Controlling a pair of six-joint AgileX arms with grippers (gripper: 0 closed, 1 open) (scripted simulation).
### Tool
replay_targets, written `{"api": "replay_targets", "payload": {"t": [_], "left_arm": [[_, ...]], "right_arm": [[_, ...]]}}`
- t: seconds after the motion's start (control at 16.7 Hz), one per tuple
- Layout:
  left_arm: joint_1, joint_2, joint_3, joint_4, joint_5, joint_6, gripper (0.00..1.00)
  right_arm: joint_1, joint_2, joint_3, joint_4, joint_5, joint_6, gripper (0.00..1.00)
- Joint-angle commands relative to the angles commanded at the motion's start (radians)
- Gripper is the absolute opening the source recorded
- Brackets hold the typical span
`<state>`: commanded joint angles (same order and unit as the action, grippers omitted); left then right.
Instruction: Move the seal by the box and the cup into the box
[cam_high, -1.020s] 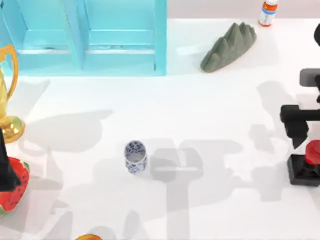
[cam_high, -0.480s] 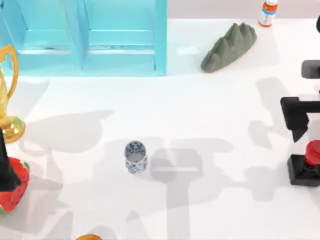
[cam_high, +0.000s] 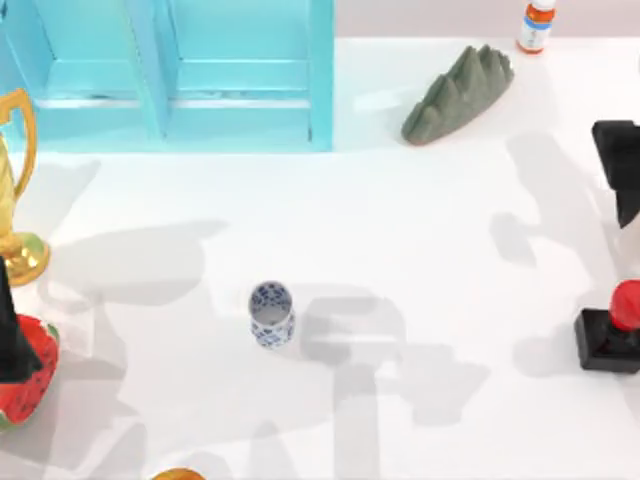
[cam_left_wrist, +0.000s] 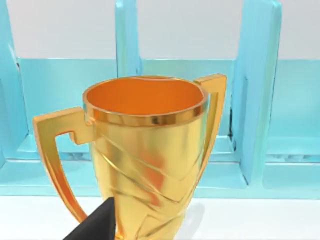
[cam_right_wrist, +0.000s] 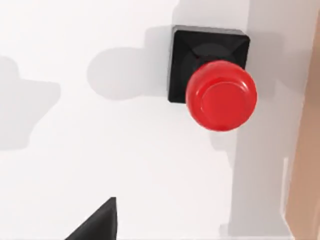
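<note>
The seal (cam_high: 611, 335), a red knob on a black square base, stands upright near the table's right edge; it also appears in the right wrist view (cam_right_wrist: 215, 82). My right gripper (cam_high: 622, 170) hangs behind it at the right edge, well apart from it and holding nothing. The cup (cam_high: 271, 313), white with a blue pattern, stands upright at the table's middle. The turquoise box (cam_high: 320, 90) sits at the back left, its compartments facing up. My left arm (cam_high: 12, 335) is parked at the left edge beside the trophy.
A gold trophy (cam_high: 14, 190) (cam_left_wrist: 145, 155) and a red watermelon-like object (cam_high: 28, 378) stand at the left edge. A grey-green rock shape (cam_high: 458, 92) and an orange-capped bottle (cam_high: 536, 25) sit at the back right. An orange object (cam_high: 178, 474) peeks in at the front.
My right gripper has drawn back from just above the seal toward the rear and the right edge. The seal, the cup and the left arm have not moved.
</note>
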<state>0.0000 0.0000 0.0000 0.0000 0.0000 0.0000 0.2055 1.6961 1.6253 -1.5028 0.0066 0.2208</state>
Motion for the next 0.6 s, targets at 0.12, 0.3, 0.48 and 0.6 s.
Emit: {"api": "replay_targets", "payload": {"t": [0.12, 0.3, 0.48, 0.6], "left_arm": [[0.000, 0.000, 0.000, 0.000, 0.000, 0.000, 1.00], [0.000, 0.000, 0.000, 0.000, 0.000, 0.000, 1.00], [0.000, 0.000, 0.000, 0.000, 0.000, 0.000, 1.00], [0.000, 0.000, 0.000, 0.000, 0.000, 0.000, 1.00]], "right_arm": [[0.000, -0.001, 0.005, -0.005, 0.000, 0.000, 1.00], [0.004, 0.004, 0.004, -0.003, 0.000, 0.002, 1.00], [0.052, 0.070, 0.072, -0.014, 0.006, 0.065, 1.00], [0.119, 0.165, 0.170, -0.028, 0.014, 0.145, 1.00]]}}
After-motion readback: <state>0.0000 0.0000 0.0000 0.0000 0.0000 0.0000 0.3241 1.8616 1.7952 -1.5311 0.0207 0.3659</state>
